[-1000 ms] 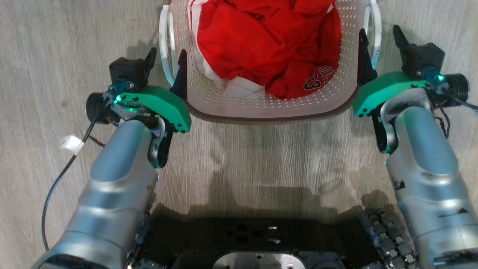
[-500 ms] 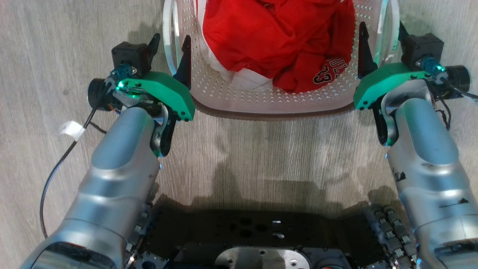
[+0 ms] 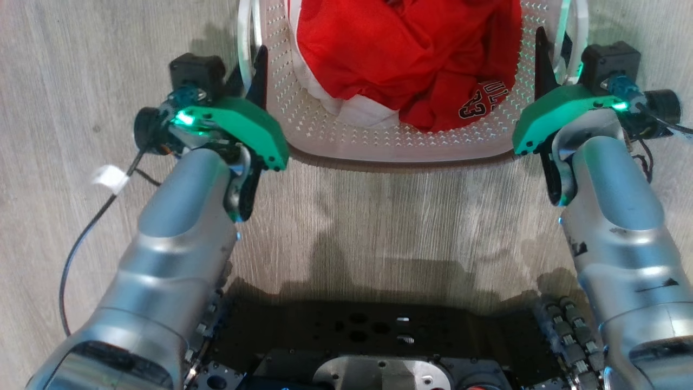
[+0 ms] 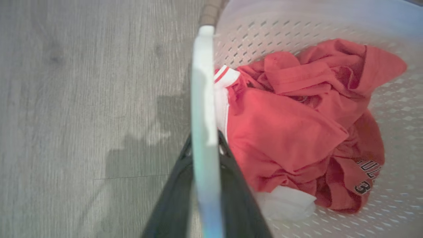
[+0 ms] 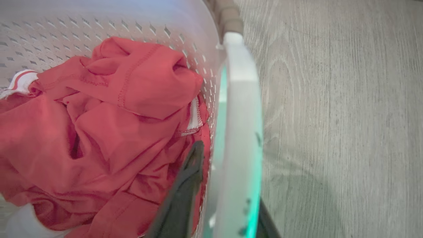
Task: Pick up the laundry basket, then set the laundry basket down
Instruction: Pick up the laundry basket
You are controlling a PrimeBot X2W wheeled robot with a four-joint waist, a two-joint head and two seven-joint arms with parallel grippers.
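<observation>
At the left gripper (image 4: 204, 140): two long dark fingers, squeezed together on the thin white left handle (image 4: 203, 82). One finger on each side, both touching it. From above, the same handle standing up between the fingers, next to a green wrist cover (image 3: 238, 127) with a small bright light.

At the right gripper (image 5: 231, 172): still closing on the wide white right handle (image 5: 241, 115). One dark finger inside, close to the red cloth. The other finger outside, low down and mostly hidden. A green glow on that handle.

Between the two grippers: the small white plastic laundry basket (image 3: 390, 146), rounded, full of little holes, with a brown woven-look rim (image 5: 228, 15). A gripper at each side. Right in front of the robot, at the top middle of the head view, with its far part cut off by the edge. Hard to tell whether on the floor or a little above it. A dark shadow just under the near side.

Inside the basket: a crumpled red shirt (image 3: 395, 49) with dark printed numbers, and a bit of white cloth (image 3: 363, 114) near the front.

Further out: a pale silver left forearm (image 3: 178, 233) and right forearm (image 3: 617, 216). A thin black cable with a white tag (image 3: 111, 179) by the left arm. Grey wooden floor (image 3: 379, 216) all around, and the black robot base (image 3: 379, 336) at the bottom.
</observation>
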